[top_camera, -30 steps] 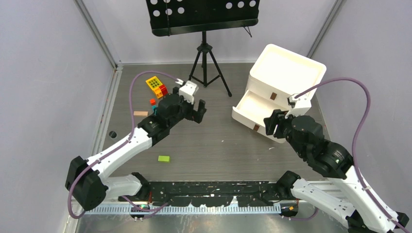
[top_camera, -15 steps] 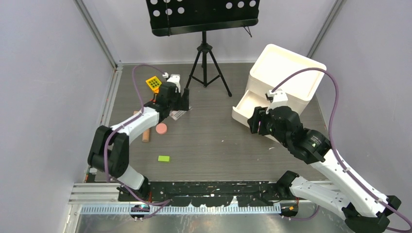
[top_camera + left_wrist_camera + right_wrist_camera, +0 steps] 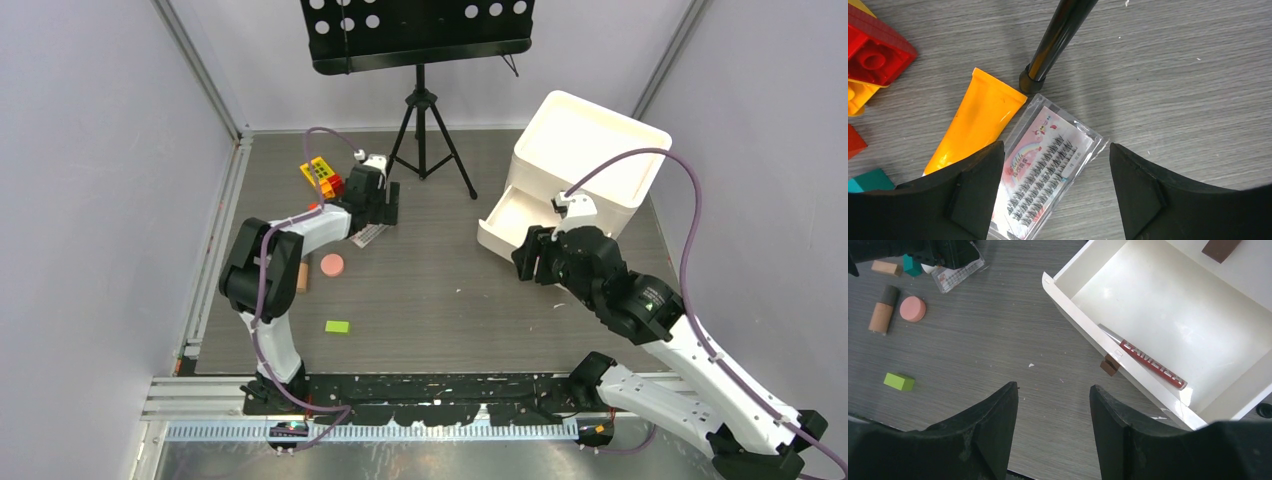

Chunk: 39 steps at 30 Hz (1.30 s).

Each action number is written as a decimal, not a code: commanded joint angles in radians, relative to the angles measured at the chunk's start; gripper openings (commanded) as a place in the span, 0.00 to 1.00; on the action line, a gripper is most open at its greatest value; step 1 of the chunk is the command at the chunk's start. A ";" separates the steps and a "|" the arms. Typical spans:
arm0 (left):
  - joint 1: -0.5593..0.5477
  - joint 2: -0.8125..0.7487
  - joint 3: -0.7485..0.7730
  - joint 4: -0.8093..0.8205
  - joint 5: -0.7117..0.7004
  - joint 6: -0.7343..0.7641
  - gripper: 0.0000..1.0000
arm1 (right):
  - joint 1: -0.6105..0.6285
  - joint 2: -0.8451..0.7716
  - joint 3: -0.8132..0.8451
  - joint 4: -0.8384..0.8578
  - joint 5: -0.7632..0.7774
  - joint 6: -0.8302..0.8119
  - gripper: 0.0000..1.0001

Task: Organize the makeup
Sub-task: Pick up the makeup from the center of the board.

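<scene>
My left gripper (image 3: 1056, 150) is open and low over a clear lash case (image 3: 1048, 170) with a pink card and dark lash rows. One finger stands on each side of the case and nothing is gripped. An orange tube (image 3: 978, 120) lies just left of the case. From above, the left gripper (image 3: 378, 206) sits by the case (image 3: 367, 236), with the pink round compact (image 3: 331, 265) and tan tube (image 3: 301, 277) nearer. My right gripper (image 3: 1054, 390) is open and empty over bare table beside the open drawer (image 3: 1083, 315), which holds a red pencil (image 3: 1148, 362).
A black tripod leg (image 3: 1058, 40) ends just beyond the lash case. Red and yellow blocks (image 3: 321, 176) and a teal block (image 3: 868, 180) crowd the left gripper. A green block (image 3: 337, 326) lies alone nearer the bases. The white drawer box (image 3: 590, 150) stands at the right.
The left arm has reached out to the far left and lowered over the lash case, its jaws narrowing a little. The right arm shifted slightly left near the drawer.
</scene>
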 commanded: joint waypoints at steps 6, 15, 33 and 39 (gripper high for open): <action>0.010 0.045 0.028 -0.027 0.056 0.005 0.78 | 0.005 -0.006 -0.009 0.022 0.006 0.004 0.60; -0.013 0.021 -0.050 -0.061 0.191 -0.084 0.75 | 0.004 0.003 -0.018 0.032 -0.011 0.003 0.60; 0.014 -0.152 -0.053 -0.073 0.180 0.038 0.82 | 0.005 0.020 -0.037 0.051 -0.032 0.005 0.60; 0.061 -0.116 0.008 -0.050 0.260 0.068 0.84 | 0.006 0.006 -0.042 0.047 -0.030 0.010 0.60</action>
